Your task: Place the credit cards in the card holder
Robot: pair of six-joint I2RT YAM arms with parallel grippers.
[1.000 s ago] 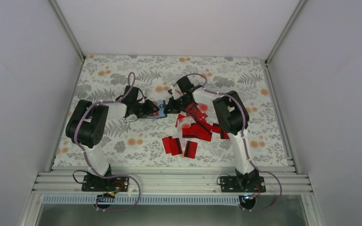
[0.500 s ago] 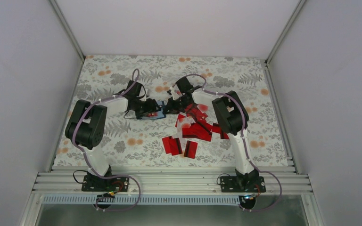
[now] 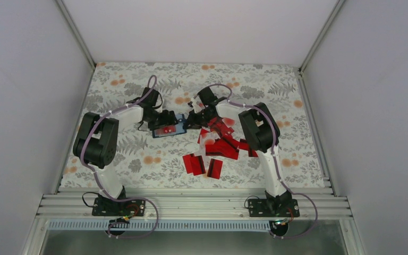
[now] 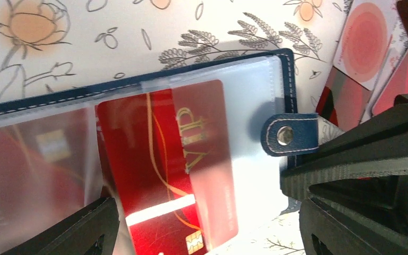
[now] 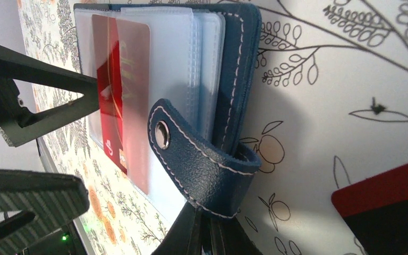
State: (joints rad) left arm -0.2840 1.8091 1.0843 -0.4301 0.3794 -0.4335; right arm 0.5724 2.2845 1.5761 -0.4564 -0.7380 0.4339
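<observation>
My left end effector (image 4: pixel 212 212) stands wide, straddling the gold-lettered card (image 4: pixel 159 159). The card sits half inside a sleeve (image 4: pixel 244 95) of the card holder (image 3: pixel 172 129) on the desk (image 3: pixel 276 90), its long axis pointing toward that end effector. My right end effector (image 5: pixel 208 236) pinches the holder's strap (image 5: pixel 202 164).

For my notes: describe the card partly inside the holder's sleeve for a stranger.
On the floral table lies the navy card holder. Its clear sleeve partly covers a red card; unlike the loose red cards nearby, it bears gold VIP lettering.
</observation>
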